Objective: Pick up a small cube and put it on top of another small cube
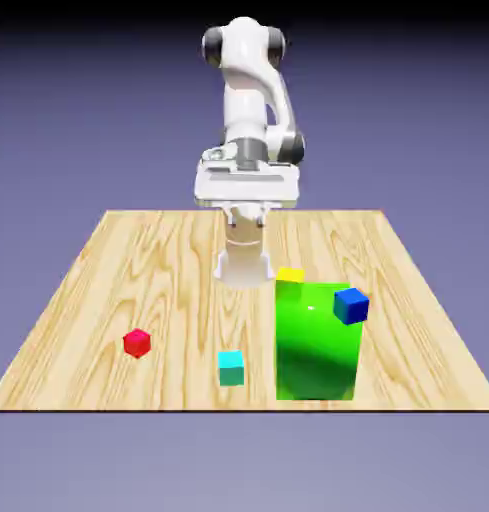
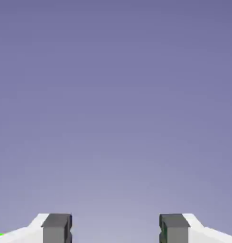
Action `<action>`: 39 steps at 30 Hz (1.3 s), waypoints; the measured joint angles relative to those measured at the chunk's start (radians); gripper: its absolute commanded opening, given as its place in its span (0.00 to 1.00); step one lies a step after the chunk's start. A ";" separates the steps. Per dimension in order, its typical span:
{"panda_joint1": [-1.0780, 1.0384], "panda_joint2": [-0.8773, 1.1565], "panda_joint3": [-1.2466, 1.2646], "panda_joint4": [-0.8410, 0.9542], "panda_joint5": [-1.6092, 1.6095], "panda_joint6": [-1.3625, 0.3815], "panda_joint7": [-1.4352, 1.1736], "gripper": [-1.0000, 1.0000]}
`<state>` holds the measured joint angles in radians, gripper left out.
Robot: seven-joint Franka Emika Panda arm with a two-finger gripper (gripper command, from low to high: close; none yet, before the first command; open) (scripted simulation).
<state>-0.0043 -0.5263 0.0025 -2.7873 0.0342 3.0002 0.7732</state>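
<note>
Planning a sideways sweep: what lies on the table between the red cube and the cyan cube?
Nothing: in the exterior view, only bare wood table shows between the red cube and the cyan cube. The hand view shows only backdrop.

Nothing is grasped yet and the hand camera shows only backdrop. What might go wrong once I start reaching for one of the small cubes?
1. The claw is open and empty, and the hand view shows no cube, so I would be aiming blind until the hand tilts down.
2. The tall glossy green block stands under the small blue cube and close beside the small yellow cube; reaching for either risks bumping it.
3. The small red cube and small cyan cube sit near the wooden table's camera-side edge; a nudge may push them off.
</note>
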 measured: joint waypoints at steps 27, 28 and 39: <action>-0.305 0.913 0.075 0.442 0.707 -0.641 0.582 0.50; -0.301 0.949 0.088 0.445 0.731 -0.607 0.563 0.50; -0.267 0.797 0.101 0.497 0.660 -0.811 0.537 0.00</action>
<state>-0.2709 0.2704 0.1033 -2.2899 0.6940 2.1892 1.3107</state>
